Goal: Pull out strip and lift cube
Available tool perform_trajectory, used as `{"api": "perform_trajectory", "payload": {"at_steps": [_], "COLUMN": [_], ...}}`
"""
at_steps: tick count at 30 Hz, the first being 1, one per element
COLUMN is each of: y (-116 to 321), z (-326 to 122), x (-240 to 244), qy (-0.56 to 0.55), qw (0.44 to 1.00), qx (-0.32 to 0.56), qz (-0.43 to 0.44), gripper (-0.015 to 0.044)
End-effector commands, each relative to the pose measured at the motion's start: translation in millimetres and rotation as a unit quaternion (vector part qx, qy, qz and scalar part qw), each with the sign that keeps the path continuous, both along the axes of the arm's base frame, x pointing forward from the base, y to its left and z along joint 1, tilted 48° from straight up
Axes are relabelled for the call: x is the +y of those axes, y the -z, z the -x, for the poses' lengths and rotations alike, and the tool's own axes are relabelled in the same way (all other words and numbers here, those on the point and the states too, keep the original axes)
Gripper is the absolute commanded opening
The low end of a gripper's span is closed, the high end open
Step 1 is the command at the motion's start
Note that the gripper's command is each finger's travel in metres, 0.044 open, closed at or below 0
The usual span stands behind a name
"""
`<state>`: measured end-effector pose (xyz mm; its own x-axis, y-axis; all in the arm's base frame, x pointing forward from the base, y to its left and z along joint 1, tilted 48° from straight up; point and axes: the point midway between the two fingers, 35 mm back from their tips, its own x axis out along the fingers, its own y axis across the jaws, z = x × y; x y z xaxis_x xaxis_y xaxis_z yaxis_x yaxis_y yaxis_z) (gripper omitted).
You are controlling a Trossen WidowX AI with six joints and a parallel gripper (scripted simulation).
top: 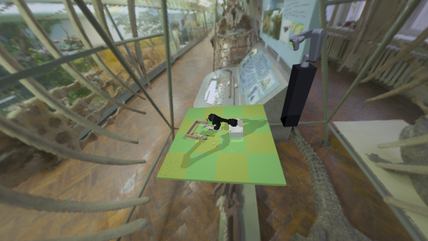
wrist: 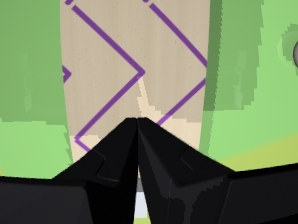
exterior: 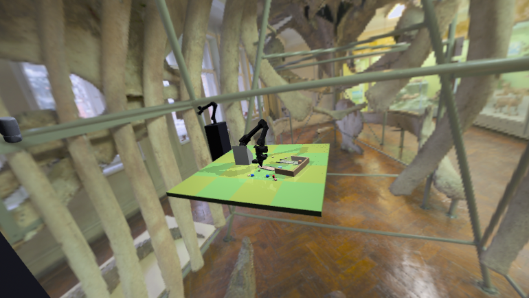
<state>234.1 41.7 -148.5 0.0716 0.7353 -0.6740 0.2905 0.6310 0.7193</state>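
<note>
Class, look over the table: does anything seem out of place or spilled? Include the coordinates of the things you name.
Yes. Several small coloured bits, blue, red and pink, lie loose on the green table [top: 230, 167] [exterior: 237, 192], outside the brown open-sided tray [top: 192, 127] [exterior: 286, 172]. They look scattered rather than set out, though they may have been placed so.
</note>
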Motion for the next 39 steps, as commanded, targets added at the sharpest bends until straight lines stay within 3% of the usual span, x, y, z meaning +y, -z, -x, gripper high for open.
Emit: {"api": "perform_trajectory", "payload": {"at_steps": [1, 39], "y": [0.5, -6.6], "z": [16.2, 54.1], "x": [6.9, 15.7], "qy": [-0.008, -0.008], "qw": [1.0, 1.0], "qx": [0.015, 0.017], "qz": [-0.003, -0.003], "gripper": [0.0, 0.0]}}
